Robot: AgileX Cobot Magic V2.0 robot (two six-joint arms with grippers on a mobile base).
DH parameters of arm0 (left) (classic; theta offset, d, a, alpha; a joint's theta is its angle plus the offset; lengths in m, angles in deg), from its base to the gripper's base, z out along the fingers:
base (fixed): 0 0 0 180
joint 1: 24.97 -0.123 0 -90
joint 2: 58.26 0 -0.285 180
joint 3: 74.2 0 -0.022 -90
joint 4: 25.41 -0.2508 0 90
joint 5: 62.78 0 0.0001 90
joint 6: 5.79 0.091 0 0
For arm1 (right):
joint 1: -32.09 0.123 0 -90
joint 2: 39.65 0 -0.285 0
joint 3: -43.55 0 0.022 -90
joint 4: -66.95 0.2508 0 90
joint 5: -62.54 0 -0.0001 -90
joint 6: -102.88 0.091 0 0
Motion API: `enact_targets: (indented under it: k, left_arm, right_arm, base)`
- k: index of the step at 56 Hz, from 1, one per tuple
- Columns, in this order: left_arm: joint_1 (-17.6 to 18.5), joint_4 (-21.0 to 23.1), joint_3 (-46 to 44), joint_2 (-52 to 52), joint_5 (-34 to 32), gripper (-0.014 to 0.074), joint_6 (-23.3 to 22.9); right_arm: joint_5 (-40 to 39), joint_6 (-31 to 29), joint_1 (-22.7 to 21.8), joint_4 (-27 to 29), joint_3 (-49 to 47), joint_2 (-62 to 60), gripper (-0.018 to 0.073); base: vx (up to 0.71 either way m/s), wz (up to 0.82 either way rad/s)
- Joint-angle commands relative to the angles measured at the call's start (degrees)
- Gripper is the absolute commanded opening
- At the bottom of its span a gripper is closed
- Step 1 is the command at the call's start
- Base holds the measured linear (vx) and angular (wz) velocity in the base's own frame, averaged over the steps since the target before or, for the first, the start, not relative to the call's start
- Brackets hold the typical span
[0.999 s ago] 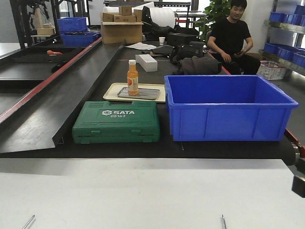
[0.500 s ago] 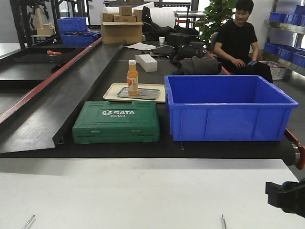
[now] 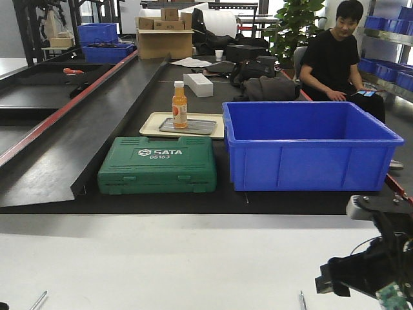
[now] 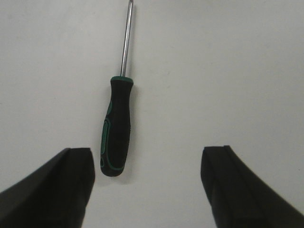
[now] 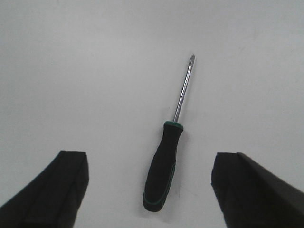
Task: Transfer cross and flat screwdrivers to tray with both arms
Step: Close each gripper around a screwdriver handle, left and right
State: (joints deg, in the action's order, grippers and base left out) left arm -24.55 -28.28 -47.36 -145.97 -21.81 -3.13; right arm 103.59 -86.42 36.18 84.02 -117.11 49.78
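On the white table, my wrist views show one screwdriver between my left gripper's wide-spread jaws, the other screwdriver between my right gripper's, equally wide; only the front view shows the grey tray beyond the table

Case before tray, bin beside

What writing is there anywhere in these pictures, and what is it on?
"SATA": white letters on the lid of the green case.
"05163": just under it, on the same lid.
Bottle label: too small to read.
Cardboard boxes: marks too blurred to read.
Left-view screwdriver, right-view screwdriver: no writing shows on either.
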Motion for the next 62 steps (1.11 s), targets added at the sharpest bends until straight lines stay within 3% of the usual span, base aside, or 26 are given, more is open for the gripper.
enact_targets:
  k: [1, 7, 26, 37, 51, 58, 62]
  left_arm:
    - [-0.2, -0.2, -3.4, -0.7, -0.5, 0.0591, -0.9]
    - [-0.2, -0.2, -3.6, -0.9, -2.3, 0.0591, -0.9]
    - [-0.2, -0.3, -3.6, -0.9, -3.7, 0.0591, -0.9]
    - [-0.2, -0.3, -3.6, -0.9, -3.7, 0.0591, -0.9]
    - [-0.4, -0.3, -4.1, -0.9, -2.5, 0.0591, -0.9]
    - [-0.4, -0.9, -6.3, -0.9, -0.2, 0.0591, -0.9]
    - [-0.4, -1.3, -8.0, -0.9, 1.6, 0.0591, -0.9]
  right_arm:
    - [2.0, 1.6, -0.2, -0.2, -4.1, 3.8, 0.0564]
    - [2.7, 4.9, 0.1, -0.4, -4.4, 9.6, 0.0547]
    - [-0.9, 18.1, 7.8, -9.6, -4.4, 20.2, 0.0521]
    - [-2.6, 23.3, 7.8, -13.4, -4.4, 23.7, 0.0521]
    - [-5.7, 25.3, 7.8, -13.8, -4.4, 29.5, 0.0508]
    - [-5.6, 25.5, 7.8, -13.8, -4.4, 31.2, 0.0388]
    - [-5.6, 25.6, 7.8, -13.5, -4.4, 31.6, 0.0223]
  base:
    - [0.0, 0.0]
    - [0.0, 0.0]
    - [0.0, 0.0]
    - [0.0, 0.0]
    - [0.0, 0.0]
    - [0.0, 0.0]
    - [0.0, 0.0]
